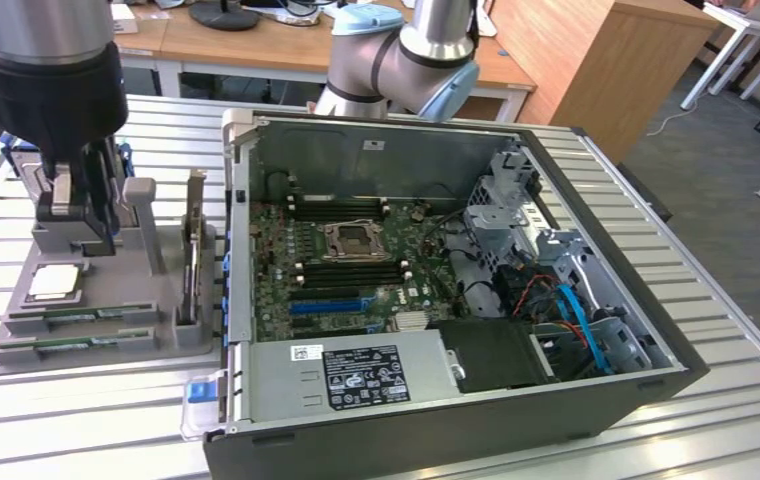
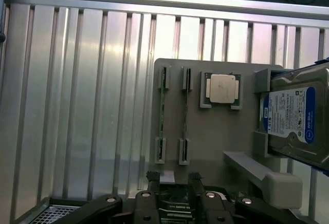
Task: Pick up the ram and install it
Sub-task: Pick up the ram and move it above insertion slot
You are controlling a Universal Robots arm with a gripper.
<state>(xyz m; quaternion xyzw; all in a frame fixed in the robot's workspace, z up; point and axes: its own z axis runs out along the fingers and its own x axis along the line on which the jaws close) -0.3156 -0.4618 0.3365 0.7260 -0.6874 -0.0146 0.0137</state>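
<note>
Two ram sticks stand on edge in the slots of a grey holder tray [image 2: 216, 131]. They are thin green boards: one ram stick [image 2: 162, 112] and a second ram stick [image 2: 185, 113] beside it. In the exterior view the ram sticks [image 1: 83, 316] lie at the tray's near end, at the exterior view's left. My gripper [image 1: 76, 222] hangs above the far part of the tray, apart from the sticks. Its two black fingers [image 2: 151, 181] stand apart, open, with nothing held between them.
The tray also holds a processor chip [image 2: 222, 89], a hard drive [image 2: 295, 116] and an upright expansion card [image 1: 195, 250]. An open computer case [image 1: 394, 140] with its motherboard [image 1: 340, 255] lies at the exterior view's right of the tray, on a ribbed metal table [image 1: 754, 380].
</note>
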